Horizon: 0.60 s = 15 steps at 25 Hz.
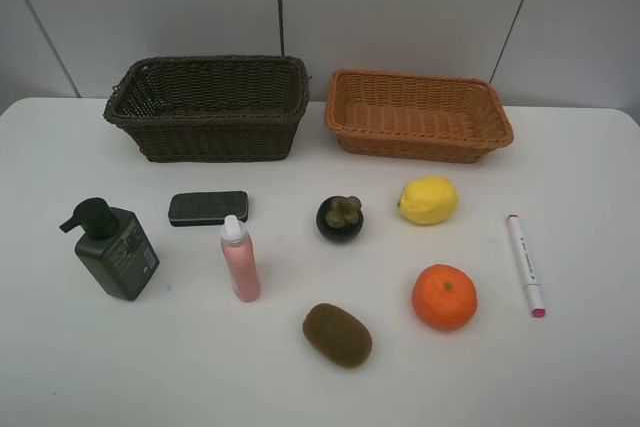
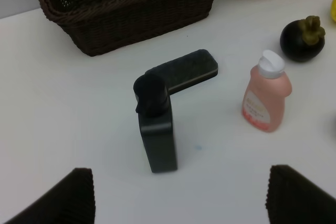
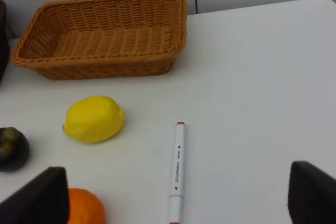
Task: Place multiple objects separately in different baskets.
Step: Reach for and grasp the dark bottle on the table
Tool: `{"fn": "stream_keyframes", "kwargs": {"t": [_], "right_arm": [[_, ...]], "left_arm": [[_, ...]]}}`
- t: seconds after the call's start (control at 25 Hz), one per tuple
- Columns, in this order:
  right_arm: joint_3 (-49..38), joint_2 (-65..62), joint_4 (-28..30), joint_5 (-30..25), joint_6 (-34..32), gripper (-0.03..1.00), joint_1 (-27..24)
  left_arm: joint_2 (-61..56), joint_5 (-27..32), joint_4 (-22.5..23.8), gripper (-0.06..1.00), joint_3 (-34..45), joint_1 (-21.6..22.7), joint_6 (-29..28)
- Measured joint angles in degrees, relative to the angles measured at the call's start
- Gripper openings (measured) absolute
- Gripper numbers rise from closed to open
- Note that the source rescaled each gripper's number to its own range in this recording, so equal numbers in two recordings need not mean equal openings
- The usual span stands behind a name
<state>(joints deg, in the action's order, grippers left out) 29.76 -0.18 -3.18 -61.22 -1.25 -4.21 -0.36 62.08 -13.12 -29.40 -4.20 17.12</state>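
On the white table a dark green pump bottle [image 1: 115,249] stands at the left, with a black eraser block [image 1: 208,208] and a pink bottle [image 1: 240,260] beside it. A mangosteen [image 1: 340,217], lemon [image 1: 428,200], orange [image 1: 444,297], brown kiwi [image 1: 338,334] and white marker [image 1: 525,264] lie to the right. The dark brown basket [image 1: 210,132] and the tan basket [image 1: 420,137] sit at the back, both empty. My left gripper [image 2: 178,203] is open, short of the pump bottle [image 2: 156,129]. My right gripper [image 3: 176,200] is open over the marker [image 3: 177,169].
A grey panelled wall rises right behind the baskets. Neither arm shows in the high view. Bare table surface lies between the objects and along the front edge.
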Motion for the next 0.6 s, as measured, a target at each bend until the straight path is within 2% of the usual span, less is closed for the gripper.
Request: {"fn": "stream_keyframes", "kwargs": {"t": [0.6], "right_arm": [[0.00,0.00,0.00,0.00,0.00,0.98,0.00]], "left_arm": [[0.00,0.00,0.00,0.79,0.00,0.00,0.00]]}}
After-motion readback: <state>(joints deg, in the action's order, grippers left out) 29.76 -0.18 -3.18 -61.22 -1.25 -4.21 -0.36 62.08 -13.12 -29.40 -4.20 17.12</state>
